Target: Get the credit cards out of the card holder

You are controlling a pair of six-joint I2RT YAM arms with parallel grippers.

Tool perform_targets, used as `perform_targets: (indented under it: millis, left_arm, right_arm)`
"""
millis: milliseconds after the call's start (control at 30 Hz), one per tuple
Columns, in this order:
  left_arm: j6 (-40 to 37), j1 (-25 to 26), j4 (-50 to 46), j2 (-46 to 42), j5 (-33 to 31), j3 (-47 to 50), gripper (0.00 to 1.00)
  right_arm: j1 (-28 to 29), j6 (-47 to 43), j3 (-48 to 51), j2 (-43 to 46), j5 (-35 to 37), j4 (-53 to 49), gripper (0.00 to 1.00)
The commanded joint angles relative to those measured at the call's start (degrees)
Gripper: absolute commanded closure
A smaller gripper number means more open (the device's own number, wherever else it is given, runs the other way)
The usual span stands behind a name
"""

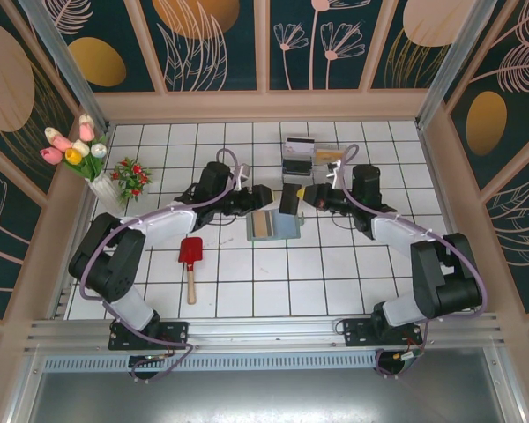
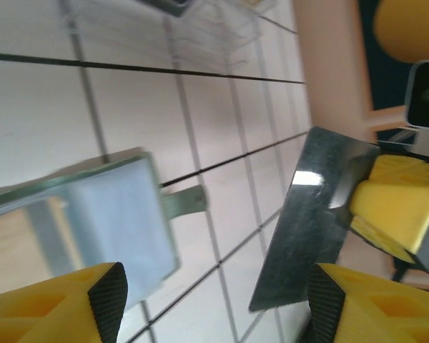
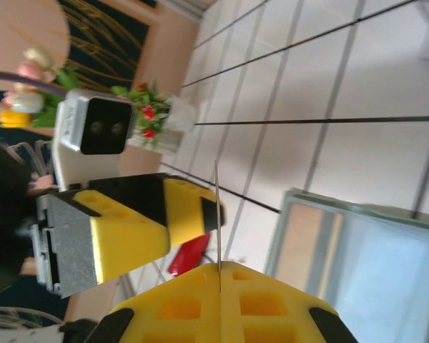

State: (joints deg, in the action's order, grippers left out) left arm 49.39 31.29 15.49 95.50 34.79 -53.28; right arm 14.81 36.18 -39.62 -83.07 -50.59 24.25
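The card holder lies open on the white tiles, blue-grey inside up, with a tan-gold credit card in its left pocket. Just behind it, my right gripper is shut on a dark credit card and holds it roughly flat above the floor. In the right wrist view that dark card shows edge-on between the closed yellow jaws of the right gripper. My left gripper stands open, its fingers wide apart, with the dark card beside its right fingertip and the holder by its left.
Clear plastic boxes stand behind the grippers, near the back wall. A red spatula lies to the left of the holder. A vase of tulips and a small flower pot stand at the far left.
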Motion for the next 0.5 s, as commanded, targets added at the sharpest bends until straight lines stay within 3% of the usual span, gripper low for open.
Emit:
perform_targets:
  millis: [0,167,267,400,467]
  left_arm:
    - [4.41,-0.61,10.36,0.80,9.16,-2.09,0.31]
    - [9.46,-0.71,17.83,2.32,12.24,-4.22,0.42]
    - [12.43,-0.72,23.06,2.36,13.84,-4.12,0.57]
    - [15.42,-0.70,28.20,2.32,14.27,-3.16,0.85]
    - [15.69,-0.76,28.54,2.28,13.80,-2.90,0.94]
  right_arm:
    - [-0.32,2.54,-3.09,0.56,-8.46,6.47,1.00]
    - [-0.39,5.57,-5.12,-0.17,-11.95,9.94,1.00]
    - [-0.37,7.11,-5.74,-1.16,-12.72,10.78,1.00]
    - [-0.34,11.61,-5.48,-1.97,-12.66,14.22,0.99]
    - [-0.34,14.03,-5.38,-2.01,-11.13,14.67,0.88]
